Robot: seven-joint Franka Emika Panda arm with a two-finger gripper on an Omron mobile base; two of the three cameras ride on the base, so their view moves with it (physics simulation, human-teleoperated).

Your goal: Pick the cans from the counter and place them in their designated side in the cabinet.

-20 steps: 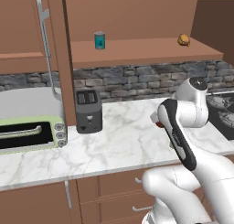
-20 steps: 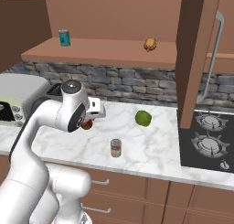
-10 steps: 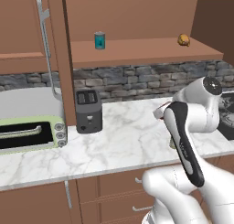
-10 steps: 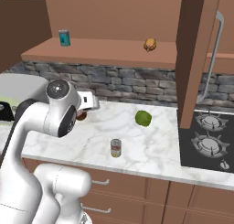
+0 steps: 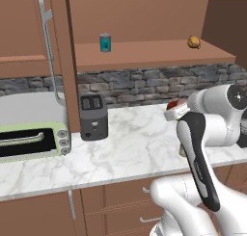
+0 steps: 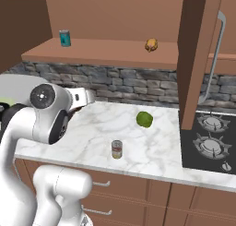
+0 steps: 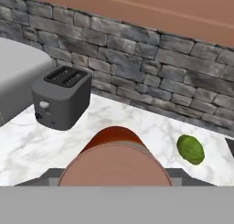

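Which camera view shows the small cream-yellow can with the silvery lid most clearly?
The right base view shows the small cream-yellow can with the silvery lid best: it stands upright and unobstructed on the white marble counter, label visible. In the left base view the robot's white arm covers that spot; the hand view looks toward the backsplash instead.

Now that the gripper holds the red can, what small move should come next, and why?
Probably carry the red can over toward the green apple on the counter. The gripper is shut on it above the counter, well below the shelf board.
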